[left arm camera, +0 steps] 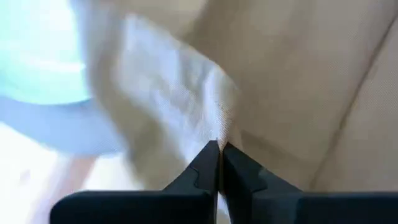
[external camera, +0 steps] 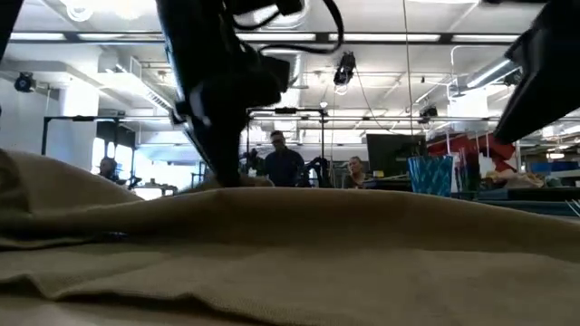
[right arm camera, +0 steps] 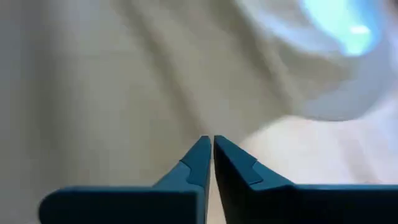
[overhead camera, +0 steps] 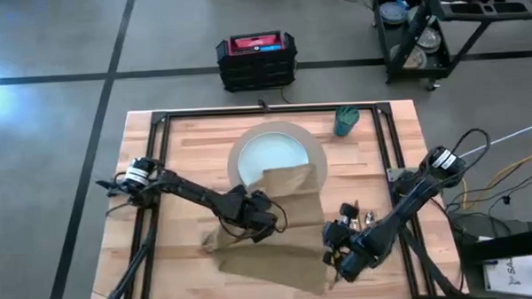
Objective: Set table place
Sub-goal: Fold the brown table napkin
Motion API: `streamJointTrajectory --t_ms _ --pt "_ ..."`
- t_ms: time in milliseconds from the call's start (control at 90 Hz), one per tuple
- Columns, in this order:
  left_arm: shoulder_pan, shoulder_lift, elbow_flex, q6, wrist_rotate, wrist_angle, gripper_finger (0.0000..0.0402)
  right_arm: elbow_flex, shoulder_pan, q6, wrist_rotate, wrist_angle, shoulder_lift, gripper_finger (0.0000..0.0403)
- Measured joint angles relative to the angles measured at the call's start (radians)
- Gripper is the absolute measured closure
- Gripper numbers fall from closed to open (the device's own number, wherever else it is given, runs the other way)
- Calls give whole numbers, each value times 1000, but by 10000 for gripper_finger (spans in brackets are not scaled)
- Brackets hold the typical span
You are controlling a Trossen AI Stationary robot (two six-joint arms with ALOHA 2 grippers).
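One pale blue-green round plate (overhead camera: 268,156), one brown cloth napkin (overhead camera: 273,234) overlapping it; left gripper (overhead camera: 270,222) and right gripper (overhead camera: 333,254) bend low, only the left jaws pinching the napkin.

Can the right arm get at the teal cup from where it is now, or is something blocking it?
Probably yes. The teal cup stands alone near the table's far edge with open wood around it. But the right gripper is shut and empty, so it must open first.

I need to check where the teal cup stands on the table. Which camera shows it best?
The high view: the teal cup stands whole near the table's far edge, right of the plate. The low view shows it only above the napkin. Neither wrist view shows it.
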Motion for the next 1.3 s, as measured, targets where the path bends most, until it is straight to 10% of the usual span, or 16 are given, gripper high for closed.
streamJointTrajectory --t_ms 311,700,1011,1300 --pt "-6 -60 64 -5 -53 -278 401 -127 -368 -426 -62 224 -173 401" --pt "-3 -65 62 -2 -134 -285 402 -284 -848 -809 -720 445 -296 352" --pt "10 -64 48 28 -142 -283 402 -275 -923 -979 -710 499 -218 187" --pt "26 -64 9 28 -142 -284 402 -275 -1022 -1069 -748 539 -108 202"
